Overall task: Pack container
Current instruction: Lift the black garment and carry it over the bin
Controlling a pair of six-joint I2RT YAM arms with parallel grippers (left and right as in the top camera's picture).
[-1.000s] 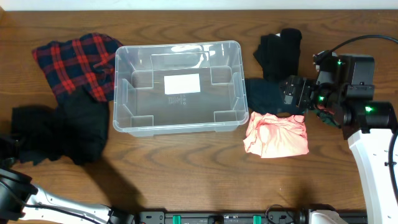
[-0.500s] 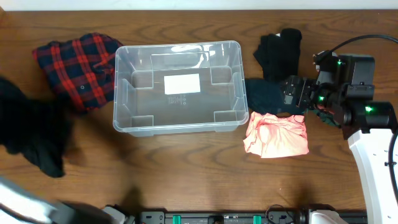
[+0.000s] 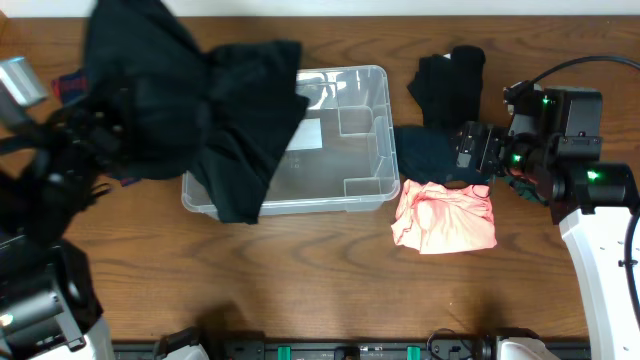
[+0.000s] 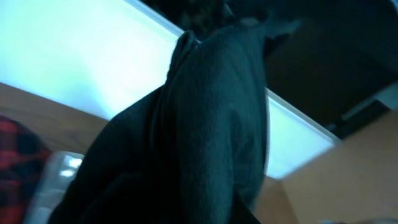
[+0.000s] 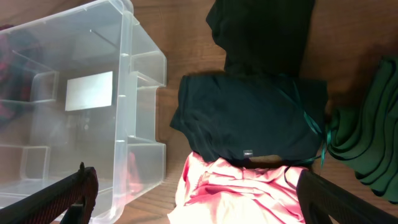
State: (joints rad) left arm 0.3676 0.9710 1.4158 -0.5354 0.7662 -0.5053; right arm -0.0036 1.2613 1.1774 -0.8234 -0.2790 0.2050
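The container (image 3: 350,150) is sitting mid-bench (image 3: 300,280), with nothing packed in the part that shows. A black garment (image 3: 200,110) is hanging over its left half, carried by the left arm (image 3: 40,200). Cloth is partly hiding the left end effector, which is closed on the garment. This looks like a drop-in under way: the next move calls for centring the cloth, lowering it and letting go so that no hem is trailing outside. The right end effector (image 5: 196,179) is hovering released over a dark top (image 5: 249,118) and a pink top (image 5: 249,193).
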